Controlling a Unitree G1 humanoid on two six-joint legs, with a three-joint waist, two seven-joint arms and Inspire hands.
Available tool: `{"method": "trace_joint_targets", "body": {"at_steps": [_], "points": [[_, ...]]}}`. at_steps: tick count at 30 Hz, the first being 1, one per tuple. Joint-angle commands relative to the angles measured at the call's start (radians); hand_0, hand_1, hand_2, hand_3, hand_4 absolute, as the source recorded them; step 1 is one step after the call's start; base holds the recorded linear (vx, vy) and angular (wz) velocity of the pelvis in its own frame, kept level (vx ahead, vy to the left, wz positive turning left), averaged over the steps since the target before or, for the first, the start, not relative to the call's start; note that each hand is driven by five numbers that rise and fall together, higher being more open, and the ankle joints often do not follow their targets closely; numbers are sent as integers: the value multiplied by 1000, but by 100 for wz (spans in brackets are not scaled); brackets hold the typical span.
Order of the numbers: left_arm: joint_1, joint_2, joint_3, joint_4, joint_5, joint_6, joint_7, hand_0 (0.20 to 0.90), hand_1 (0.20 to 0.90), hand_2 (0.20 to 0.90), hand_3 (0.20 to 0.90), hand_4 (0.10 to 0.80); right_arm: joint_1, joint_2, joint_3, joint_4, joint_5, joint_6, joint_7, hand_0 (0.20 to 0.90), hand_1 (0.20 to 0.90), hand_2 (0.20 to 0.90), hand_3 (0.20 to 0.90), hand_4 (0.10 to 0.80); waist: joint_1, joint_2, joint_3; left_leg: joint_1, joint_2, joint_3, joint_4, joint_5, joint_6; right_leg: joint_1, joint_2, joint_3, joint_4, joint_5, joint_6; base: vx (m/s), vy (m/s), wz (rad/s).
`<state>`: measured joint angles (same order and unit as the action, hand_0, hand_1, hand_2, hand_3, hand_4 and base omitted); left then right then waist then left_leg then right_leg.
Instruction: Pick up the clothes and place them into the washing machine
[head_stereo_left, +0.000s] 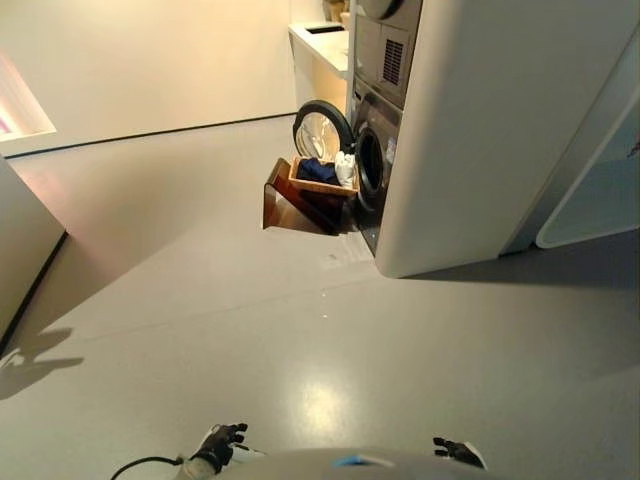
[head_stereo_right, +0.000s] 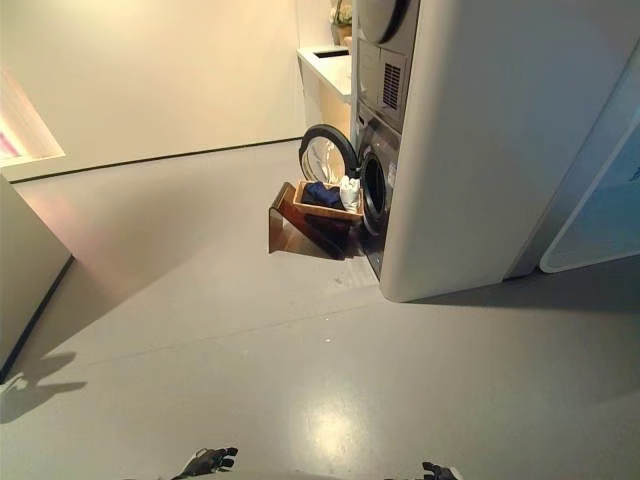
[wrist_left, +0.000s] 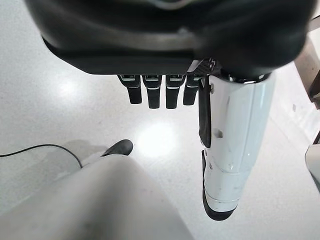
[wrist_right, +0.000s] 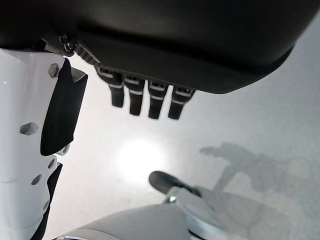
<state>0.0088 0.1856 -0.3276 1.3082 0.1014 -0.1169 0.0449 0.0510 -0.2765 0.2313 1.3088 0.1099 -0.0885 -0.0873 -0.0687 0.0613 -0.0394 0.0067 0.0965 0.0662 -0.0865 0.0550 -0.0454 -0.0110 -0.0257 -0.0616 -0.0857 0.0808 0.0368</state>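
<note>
I see the clothes (head_stereo_left: 325, 170), dark blue and white, heaped in a wooden basket (head_stereo_left: 318, 187) on a low brown stand, just beside the washing machine (head_stereo_left: 375, 160), whose round door (head_stereo_left: 320, 130) stands open. They are well apart from my fingers. My left hand (head_stereo_left: 220, 447) and right hand (head_stereo_left: 455, 450) hang low, fingers (wrist_left: 155, 92) straight and relaxed, holding nothing.

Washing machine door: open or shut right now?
Open. The round door is swung out to the left of the washing machine, leaving the dark drum opening exposed, with the basket of clothes in front.
</note>
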Motion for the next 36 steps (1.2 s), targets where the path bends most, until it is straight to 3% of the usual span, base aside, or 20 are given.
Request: {"method": "trace_joint_targets", "body": {"at_steps": [1, 5, 9, 12, 13, 16, 18, 19, 20, 22, 23, 24, 26, 27, 28, 30, 31, 33, 34, 36], "points": [[-82, 18, 27, 35, -9, -29, 16, 900, 900, 900, 900, 800, -85, 23, 12, 21, -1, -18, -15, 900, 900, 900, 900, 800, -4, -84, 37, -2, -118, 41, 29, -109, 46, -51, -79, 40, 37, -22, 91, 40, 79, -4], [-93, 25, 24, 21, -16, -33, 21, 900, 900, 900, 900, 800, -101, 26, 18, 18, -5, -15, -13, 900, 900, 900, 900, 800, 3, -88, 54, -22, -133, 39, 78, -142, 70, -89, -92, 48, 131, -49, 99, 61, 118, -12], [-98, 43, 31, 13, -20, -28, 18, 900, 900, 900, 900, 800, -106, 18, -3, 15, 11, -18, -14, 900, 900, 900, 900, 800, 2, -75, 81, -1, -140, 22, 105, -176, 102, -172, -102, 36, 392, -44, 103, 107, 141, -6], [-111, 60, 24, 5, -19, -25, 20, 900, 900, 900, 900, 800, -105, 14, -14, 14, 40, -21, -10, 900, 900, 900, 900, 800, -26, -56, 122, 33, -132, -11, 113, -187, 113, -269, -60, 62, 580, -28, 86, 184, 133, 1], [-118, 68, 26, 16, -18, -24, 22, 900, 900, 900, 900, 800, -99, 13, -27, 29, 55, -20, -13, 900, 900, 900, 900, 800, -38, -47, 124, 69, -131, -28, 108, -205, 107, -318, -56, 54, 564, -49, 71, 255, 67, 18], [-133, 65, 20, 15, -20, -27, 24, 900, 900, 900, 900, 800, -99, 3, -40, 38, 62, -18, -20, 900, 900, 900, 900, 800, -62, -37, 127, 130, -138, -60, 100, -236, 89, -353, -72, 33, 445, -50, 73, 410, -10, 50], [-149, 60, 13, 13, -20, -35, 24, 900, 900, 900, 900, 800, -95, -7, -54, 50, 56, -15, -28, 900, 900, 900, 900, 800, -107, -45, 120, 233, -146, -105, 71, -288, 59, -394, -108, 32, 154, 54, 122, 601, -89, 96], [-149, 59, 13, 13, -20, -35, 24, 900, 900, 900, 900, 800, -95, -8, -54, 50, 56, -15, -28, 900, 900, 900, 900, 800, -107, -36, 124, 240, -137, -105, 70, -292, 59, -382, -101, 26, 143, 58, 122, 518, -76, 89], [-158, 52, 10, 8, -20, -37, 26, 900, 900, 900, 900, 800, -93, -9, -62, 56, 52, -10, -33, 900, 900, 900, 900, 800, -133, -28, 118, 300, -127, -130, 45, -307, 42, -418, -95, 32, 37, 106, 144, 348, -51, 19], [-157, 47, 9, 3, -22, -37, 25, 900, 900, 900, 900, 800, -87, -13, -66, 57, 49, -9, -33, 900, 900, 900, 900, 800, -143, -17, 114, 330, -113, -138, 34, -315, 34, -421, -82, 42, 29, 117, 146, 418, -103, -9], [-156, 42, 5, -5, -24, -38, 26, 900, 900, 900, 900, 800, -76, -14, -67, 58, 46, -11, -34, 900, 900, 900, 900, 800, -154, -13, 102, 355, -102, -153, 37, -311, 26, -418, -68, 65, 49, 127, 141, 671, -288, 37], [-149, 34, -2, -9, -27, -40, 26, 900, 900, 900, 900, 800, -60, -19, -73, 59, 51, -16, -33, 900, 900, 900, 900, 800, -177, -3, 86, 383, -63, -178, 74, -283, 6, -417, -43, 109, 70, 145, 132, 527, -249, 63], [-143, 25, -6, -10, -31, -40, 26, 900, 900, 900, 900, 800, -54, -23, -74, 63, 53, -17, -31, 900, 900, 900, 900, 800, -178, 5, 78, 376, -45, -187, 107, -248, -5, -408, -28, 121, 80, 151, 123, 444, -269, 84], [-130, 5, -10, -18, -48, -36, 19, 900, 900, 900, 900, 800, -51, -30, -72, 63, 51, -20, -31, 900, 900, 900, 900, 800, -171, 23, 68, 307, -17, -194, 298, -85, -43, -356, 9, 128, 83, 146, 94, 420, -286, 84], [-129, 6, -10, -19, -48, -36, 19, 900, 900, 900, 900, 800, -51, -30, -72, 63, 51, -20, -31, 900, 900, 900, 900, 800, -174, 19, 66, 304, -21, -197, 296, -81, -43, -359, 4, 128, 83, 147, 95, 419, -313, 66], [-131, 1, -18, -27, -55, -32, 17, 900, 900, 900, 900, 800, -55, -35, -67, 54, 62, -25, -34, 900, 900, 900, 900, 800, -160, 3, 69, 168, -23, -178, 568, 57, -56, -266, 16, 121, 59, 109, 45, 322, -300, 36], [-135, 0, -20, -30, -56, -29, 22, 900, 900, 900, 900, 800, -65, -40, -62, 44, 69, -28, -36, 900, 900, 900, 900, 800, -151, -9, 81, 105, -26, -163, 686, 91, -45, -216, 22, 126, 50, 84, 18, 382, -355, -2], [-140, -1, -23, -36, -64, -28, 31, 900, 900, 900, 900, 800, -95, -48, -49, 30, 78, -27, -41, 900, 900, 900, 900, 800, -118, -34, 110, -10, -73, -151, 865, 51, -17, -148, 21, 150, 48, 49, -6, 425, -288, -10], [-131, 1, -18, -31, -70, -28, 40, 900, 900, 900, 900, 800, -125, -52, -30, 13, 83, -30, -43, 900, 900, 900, 900, 800, -88, -49, 122, -90, -62, -92, 891, 13, 6, -102, 29, 167, 58, 18, -20, 368, -191, -15], [-126, 2, -16, -25, -70, -28, 44, 900, 900, 900, 900, 800, -134, -51, -23, 8, 85, -33, -47, 900, 900, 900, 900, 800, -68, -60, 127, -163, -75, -67, 855, -13, 16, -86, 28, 179, 68, 3, -22, 349, -103, -2]]}}
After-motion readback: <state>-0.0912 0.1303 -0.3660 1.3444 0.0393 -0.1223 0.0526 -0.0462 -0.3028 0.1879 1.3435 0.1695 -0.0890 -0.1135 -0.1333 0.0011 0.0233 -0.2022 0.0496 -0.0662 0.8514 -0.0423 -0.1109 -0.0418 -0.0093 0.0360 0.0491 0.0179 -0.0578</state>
